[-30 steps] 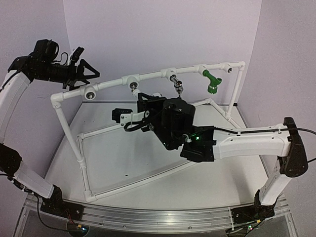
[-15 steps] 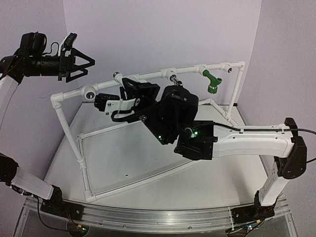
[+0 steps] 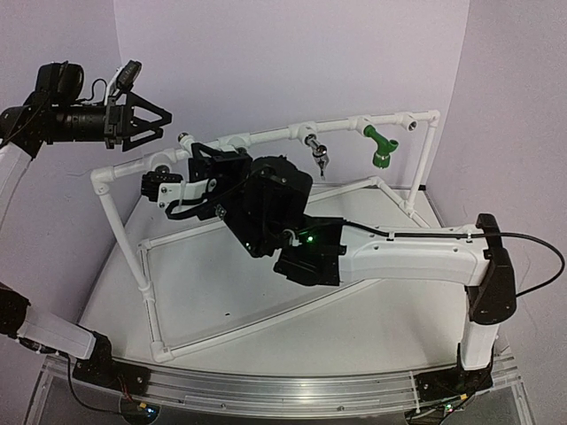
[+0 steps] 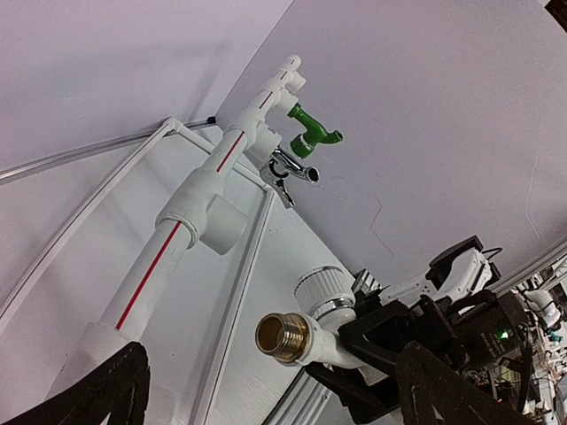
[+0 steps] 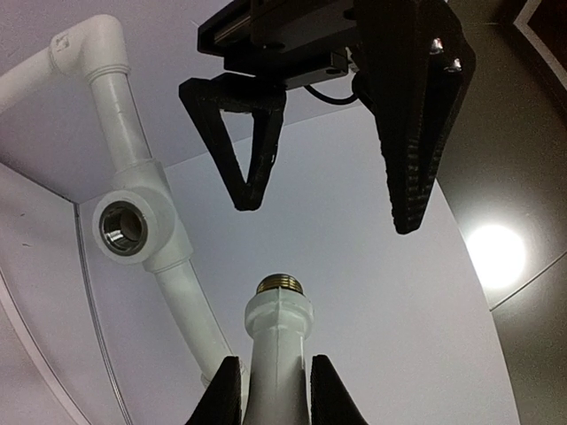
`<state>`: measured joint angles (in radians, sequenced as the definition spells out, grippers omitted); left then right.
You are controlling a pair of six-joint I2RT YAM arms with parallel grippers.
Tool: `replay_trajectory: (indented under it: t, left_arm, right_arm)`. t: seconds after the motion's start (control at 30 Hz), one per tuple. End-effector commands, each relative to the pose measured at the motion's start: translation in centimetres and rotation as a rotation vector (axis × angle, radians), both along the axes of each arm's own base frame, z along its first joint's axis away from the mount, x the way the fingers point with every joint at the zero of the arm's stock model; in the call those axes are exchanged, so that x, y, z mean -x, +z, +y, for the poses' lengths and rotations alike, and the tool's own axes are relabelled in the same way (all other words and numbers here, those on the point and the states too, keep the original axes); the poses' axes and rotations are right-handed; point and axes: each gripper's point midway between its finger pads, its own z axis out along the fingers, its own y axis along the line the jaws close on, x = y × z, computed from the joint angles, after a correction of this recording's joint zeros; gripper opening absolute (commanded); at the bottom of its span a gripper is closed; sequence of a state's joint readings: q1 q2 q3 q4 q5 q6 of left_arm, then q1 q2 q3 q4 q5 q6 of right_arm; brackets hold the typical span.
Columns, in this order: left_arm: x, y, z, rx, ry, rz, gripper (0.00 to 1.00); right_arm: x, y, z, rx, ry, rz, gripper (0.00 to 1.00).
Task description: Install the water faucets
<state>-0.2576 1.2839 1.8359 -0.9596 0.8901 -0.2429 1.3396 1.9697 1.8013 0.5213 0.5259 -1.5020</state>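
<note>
Jaws of our right gripper (image 5: 276, 385) clench the white faucet (image 5: 279, 332), brass thread outward, at upper left-centre of the overhead view, near an open socket (image 5: 124, 228) on the pipe frame (image 3: 275, 134). We see our left gripper (image 3: 162, 124) released, upper left, facing it.

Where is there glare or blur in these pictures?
Right wrist view: a round light flares bright at right, and the left gripper shows as a dark silhouette. Left wrist view: its own fingers are dark and soft at the bottom. Top view: even light, no glare.
</note>
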Motion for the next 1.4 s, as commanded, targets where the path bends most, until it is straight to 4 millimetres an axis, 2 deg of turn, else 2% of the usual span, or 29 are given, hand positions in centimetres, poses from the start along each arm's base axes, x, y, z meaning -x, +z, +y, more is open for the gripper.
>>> replay_trajectory:
  t: [0.0, 0.17, 0.43, 0.7, 1.07, 1.2, 1.37]
  left_arm:
    - [0.8, 0.5, -0.5, 0.006, -0.046, -0.050, 0.94]
    - [0.4, 0.0, -0.7, -0.018, -0.036, -0.045, 0.91]
    - [-0.4, -0.3, -1.0, -0.039, -0.019, -0.042, 0.86]
    - [-0.9, -1.0, -1.1, -0.062, -0.007, -0.031, 0.83]
    - [-2.0, -1.3, -1.5, -0.069, -0.009, -0.019, 0.80]
    - [-1.9, -0.8, -1.1, -0.094, 0.015, -0.048, 0.83]
    - [-2.2, -0.9, -0.3, -0.156, 0.052, -0.065, 0.87]
  right_arm:
    - [-0.2, 4.6, -1.1, -0.138, -0.014, -0.027, 0.00]
    - [-0.1, 5.6, -1.3, -0.161, -0.011, -0.035, 0.00]
    - [0.3, 5.6, -1.2, -0.152, 0.008, -0.051, 0.00]
    - [0.9, 6.5, -1.1, -0.174, 0.036, -0.066, 0.00]
    - [1.4, 5.8, -0.5, -0.155, 0.063, -0.071, 0.00]
    - [0.8, 5.0, -1.9, -0.135, 0.029, -0.051, 0.00]
    - [0.5, 3.6, -5.4, -0.084, -0.029, -0.028, 0.00]
